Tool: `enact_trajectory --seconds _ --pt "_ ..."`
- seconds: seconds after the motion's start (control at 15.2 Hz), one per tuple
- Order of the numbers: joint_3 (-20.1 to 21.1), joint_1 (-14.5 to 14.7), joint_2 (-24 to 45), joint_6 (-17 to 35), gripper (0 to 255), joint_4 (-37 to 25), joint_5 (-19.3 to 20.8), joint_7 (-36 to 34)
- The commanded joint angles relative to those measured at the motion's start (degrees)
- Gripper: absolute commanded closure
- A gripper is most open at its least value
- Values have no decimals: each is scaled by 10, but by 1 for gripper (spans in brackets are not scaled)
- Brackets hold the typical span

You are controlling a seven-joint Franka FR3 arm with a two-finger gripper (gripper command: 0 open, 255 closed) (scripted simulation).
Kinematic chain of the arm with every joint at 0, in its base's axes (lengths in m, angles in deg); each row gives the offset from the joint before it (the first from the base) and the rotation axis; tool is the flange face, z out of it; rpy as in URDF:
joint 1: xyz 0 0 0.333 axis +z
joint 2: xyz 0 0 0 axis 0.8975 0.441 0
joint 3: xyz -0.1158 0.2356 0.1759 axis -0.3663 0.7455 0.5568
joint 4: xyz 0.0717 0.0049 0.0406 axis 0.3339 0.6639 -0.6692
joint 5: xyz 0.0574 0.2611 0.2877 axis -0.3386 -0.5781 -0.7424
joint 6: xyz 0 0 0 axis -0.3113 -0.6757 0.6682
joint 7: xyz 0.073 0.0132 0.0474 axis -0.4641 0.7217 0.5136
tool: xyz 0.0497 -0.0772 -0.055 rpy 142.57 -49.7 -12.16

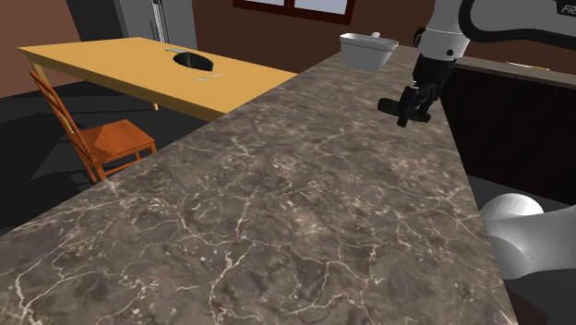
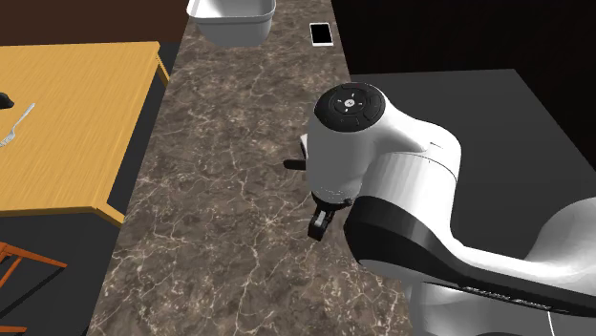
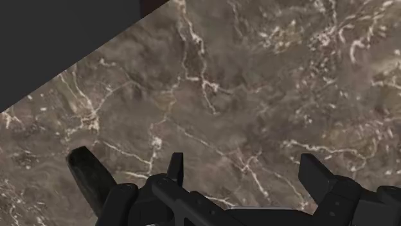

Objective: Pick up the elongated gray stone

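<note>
Jaws spread apart above broad marble countertop (image 3: 257,77), near its long edge.

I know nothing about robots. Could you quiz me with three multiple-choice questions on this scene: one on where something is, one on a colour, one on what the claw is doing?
1. Where does the white tub stand?
A on a shelf; B on the marble counter; C inside a drawer.

2. What colour is the chair?
A orange; B blue; C white.

3. How do the fingers of the gripper stand?
A shut on a cup; B apart, with bare counter between them; C pressed together.

Answers:
1 B: the shoulder view shows the tub at the counter's far end.
2 A: the chair's seat and back are plainly orange.
3 B: in the wrist view the two fingers stand wide apart over the veined surface.
</note>
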Motion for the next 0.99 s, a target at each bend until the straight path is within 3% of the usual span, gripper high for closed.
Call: enact_trajectory --seconds 0.0,0.33,0.66,0.92 --pt "0 0 0 0 0 0 0 0" --pt "-96 26 22 39 0 -20 44 177" --pt "-191 62 79 76 0 -74 62 352" --pt "-204 66 81 101 0 -54 65 371"
